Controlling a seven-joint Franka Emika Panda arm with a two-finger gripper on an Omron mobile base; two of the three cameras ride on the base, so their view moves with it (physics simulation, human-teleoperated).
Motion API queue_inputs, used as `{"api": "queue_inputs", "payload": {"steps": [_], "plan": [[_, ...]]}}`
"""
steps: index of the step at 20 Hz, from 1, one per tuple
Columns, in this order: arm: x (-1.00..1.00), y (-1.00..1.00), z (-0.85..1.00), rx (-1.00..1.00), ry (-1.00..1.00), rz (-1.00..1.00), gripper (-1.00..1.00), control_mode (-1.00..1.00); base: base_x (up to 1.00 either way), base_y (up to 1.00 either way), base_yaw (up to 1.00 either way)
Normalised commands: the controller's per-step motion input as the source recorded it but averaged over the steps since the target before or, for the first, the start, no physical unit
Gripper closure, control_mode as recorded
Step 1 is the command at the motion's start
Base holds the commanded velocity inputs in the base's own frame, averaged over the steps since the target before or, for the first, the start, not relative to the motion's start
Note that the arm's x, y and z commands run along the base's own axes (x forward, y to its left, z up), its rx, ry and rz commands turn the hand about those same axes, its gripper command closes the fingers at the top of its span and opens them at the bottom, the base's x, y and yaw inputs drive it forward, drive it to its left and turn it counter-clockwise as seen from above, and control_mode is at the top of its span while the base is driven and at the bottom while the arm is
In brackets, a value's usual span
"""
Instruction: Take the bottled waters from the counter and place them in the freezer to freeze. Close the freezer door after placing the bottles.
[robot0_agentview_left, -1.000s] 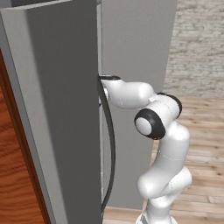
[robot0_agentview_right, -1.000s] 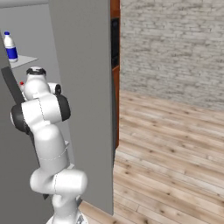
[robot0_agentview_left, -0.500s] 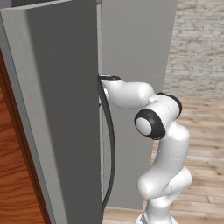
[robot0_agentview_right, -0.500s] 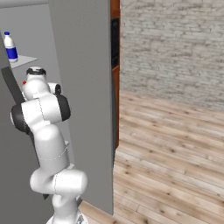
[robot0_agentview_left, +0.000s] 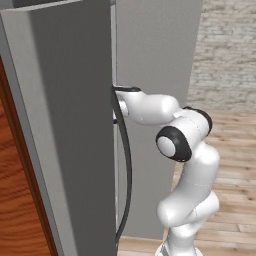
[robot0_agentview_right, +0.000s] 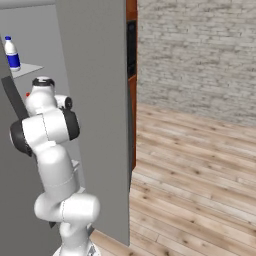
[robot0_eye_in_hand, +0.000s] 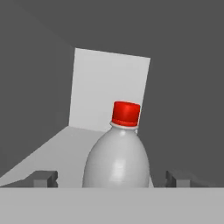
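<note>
Red-capped bottle (robot0_eye_in_hand: 117, 157) is standing upright on a freezer shelf (robot0_eye_in_hand: 65, 142), between the gripper (robot0_eye_in_hand: 111, 178) fingers, which are spreading wide, clear of it. Likely light, smooth, slightly squashy; mid-body is offering the safest hold.

Greyish red-capped bottle (robot0_eye_in_hand: 117, 161) upright on a freezer shelf (robot0_eye_in_hand: 65, 140); blue-capped bottle (robot0_agentview_right: 12, 53) upright on a higher shelf (robot0_agentview_right: 29, 69).

Red-capped bottle (robot0_eye_in_hand: 117, 153): its base is cut off at the hand view's bottom; in the right base view the arm hides all but a red speck. Freezer door (robot0_agentview_left: 65, 130) hides the gripper in the left base view.
</note>
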Motion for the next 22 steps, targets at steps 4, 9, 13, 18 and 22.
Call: {"api": "queue_inputs", "payload": {"steps": [4,9,13,18,22], "plan": [[0.00,-0.71,0.00,0.00,0.05,-0.11,-1.00,-1.00,0.00,0.00,0.00],[0.00,-0.69,0.00,0.00,0.02,-0.09,-1.00,-1.00,0.00,0.00,0.00],[0.00,-0.72,0.00,0.00,0.00,-0.09,-1.00,-1.00,0.00,0.00,0.00],[0.00,-0.87,0.00,0.00,0.03,-0.12,-1.00,-1.00,0.00,0.00,0.00],[-0.52,-0.41,0.00,0.00,0.00,-0.06,-1.00,-1.00,0.00,0.00,0.00]]}}
